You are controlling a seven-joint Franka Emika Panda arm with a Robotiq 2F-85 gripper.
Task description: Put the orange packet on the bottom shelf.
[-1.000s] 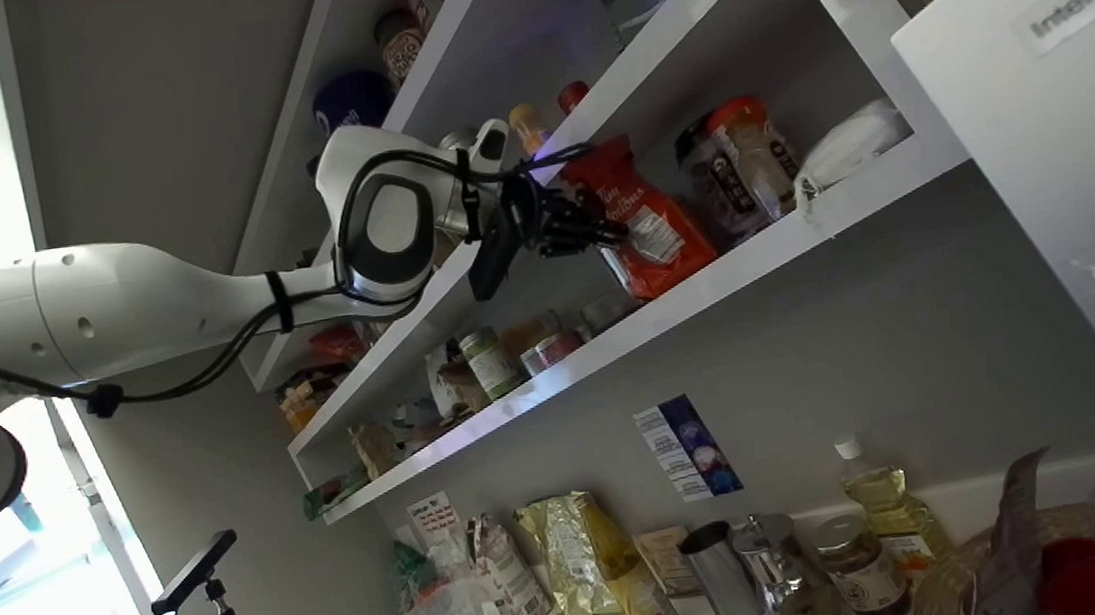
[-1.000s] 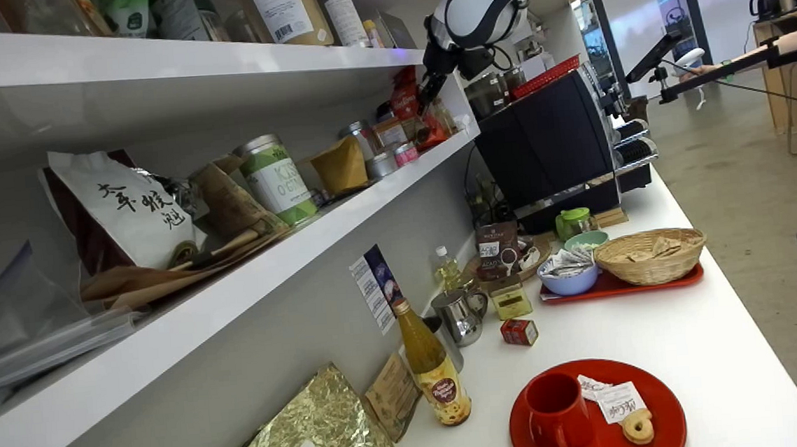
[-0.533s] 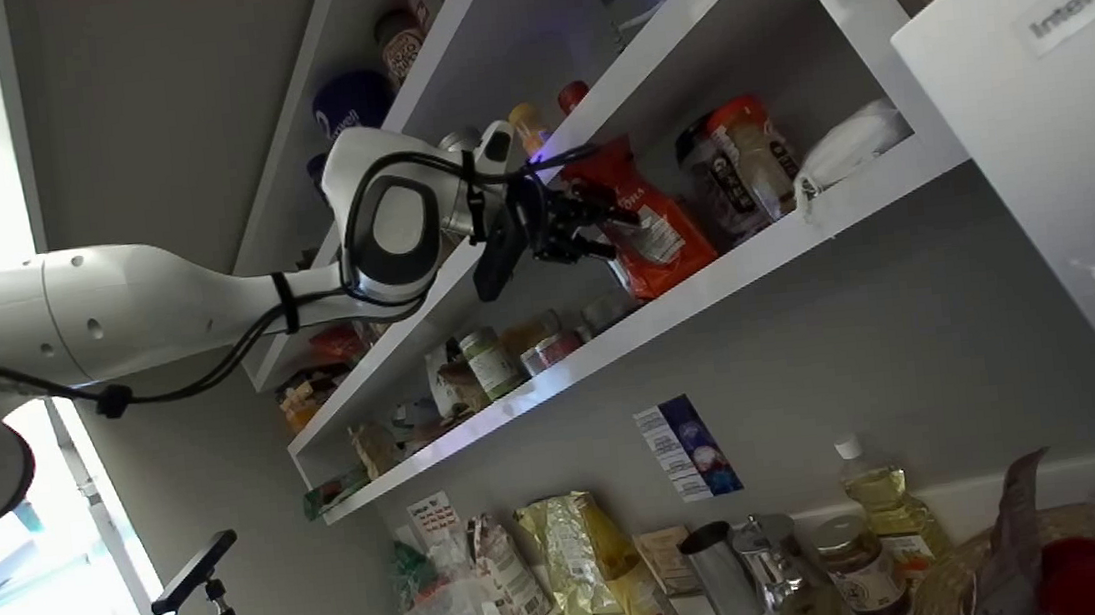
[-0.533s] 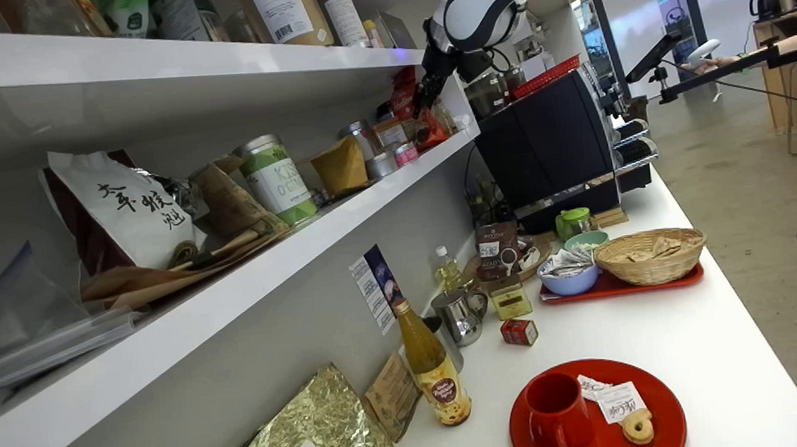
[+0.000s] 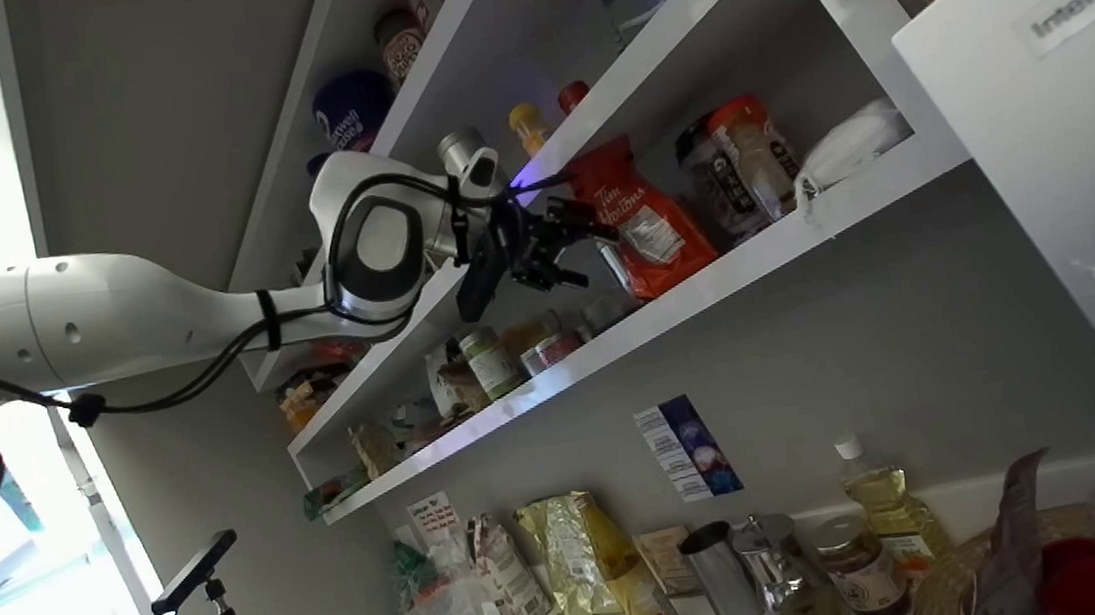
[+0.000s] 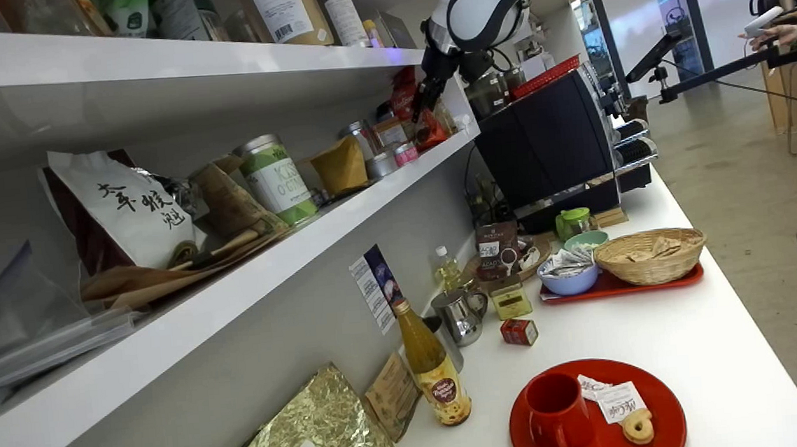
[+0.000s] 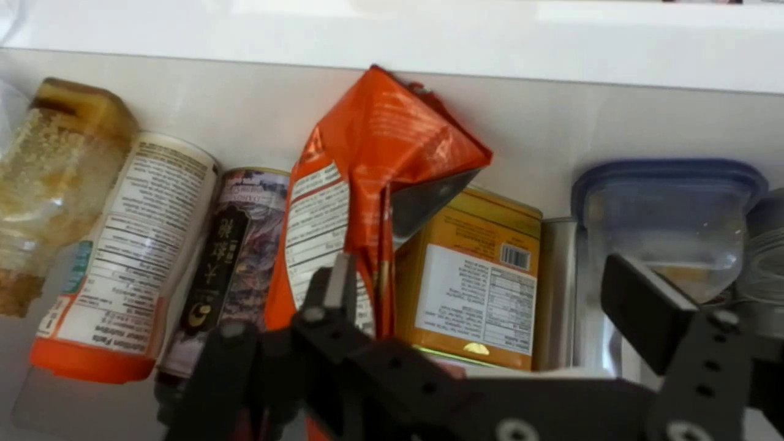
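Observation:
The orange packet (image 5: 650, 227) stands on the bottom shelf (image 5: 764, 257) between jars and tins. In an exterior view the packet (image 6: 404, 102) is partly covered by the fingers, above the far end of the shelf (image 6: 288, 257). My gripper (image 5: 599, 256) is spread open just in front of the packet, holding nothing. The wrist view, upside down, has the gripper (image 7: 488, 283) wide apart, with one finger overlapping the packet (image 7: 376, 141) and the other off to the right. Whether that overlapping finger touches the packet I cannot tell.
A yellow tin (image 7: 478, 275) and a blue-lidded container (image 7: 670, 168) are to one side of the packet. Toward the other side are an orange-lidded jar (image 7: 92, 361) and a white bundle (image 5: 849, 148). The shelf board above (image 5: 668, 43) runs close over the gripper. Small jars (image 5: 552, 349) line the shelf.
My fingers, close together at the packet's front a second ago, have spread wide. The gripper has drawn back a little from the packet, which stays standing in place.

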